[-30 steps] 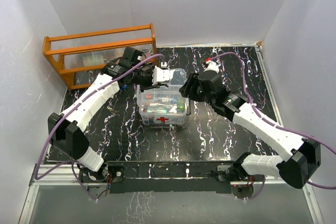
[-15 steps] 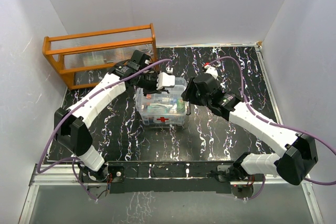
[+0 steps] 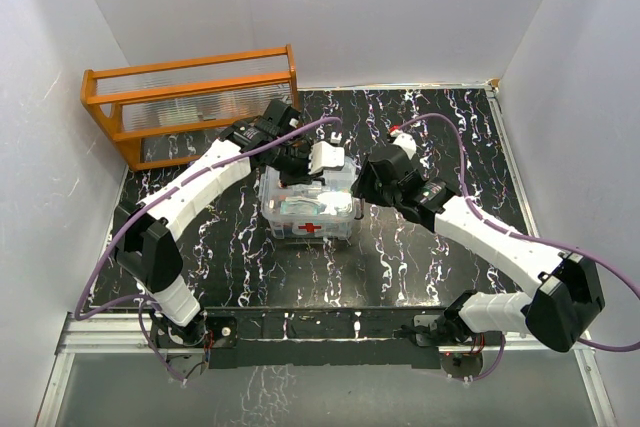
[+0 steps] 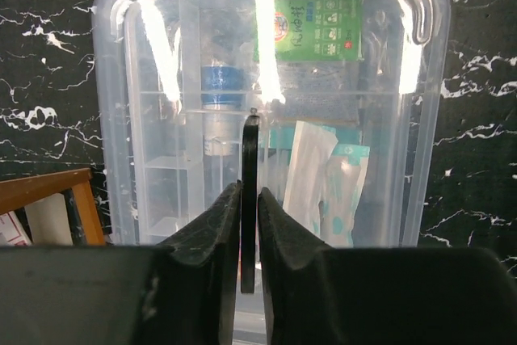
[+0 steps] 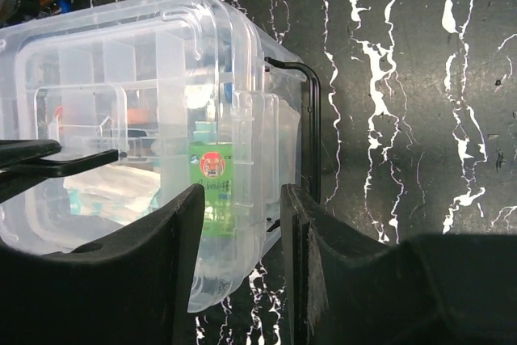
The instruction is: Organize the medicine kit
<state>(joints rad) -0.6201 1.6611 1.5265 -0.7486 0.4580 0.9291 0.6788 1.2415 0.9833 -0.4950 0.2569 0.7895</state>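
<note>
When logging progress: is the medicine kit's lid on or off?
On: lid covers the medicine kit, left claw shut on its handle; latching unclear.

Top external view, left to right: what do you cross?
Orange wooden rack → medicine kit → right gripper. Left gripper left out: it hangs over the kit, shut on the lid handle.

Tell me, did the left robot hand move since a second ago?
Yes. The left gripper, pinching the lid handle, moved down, closer to the medicine kit.
</note>
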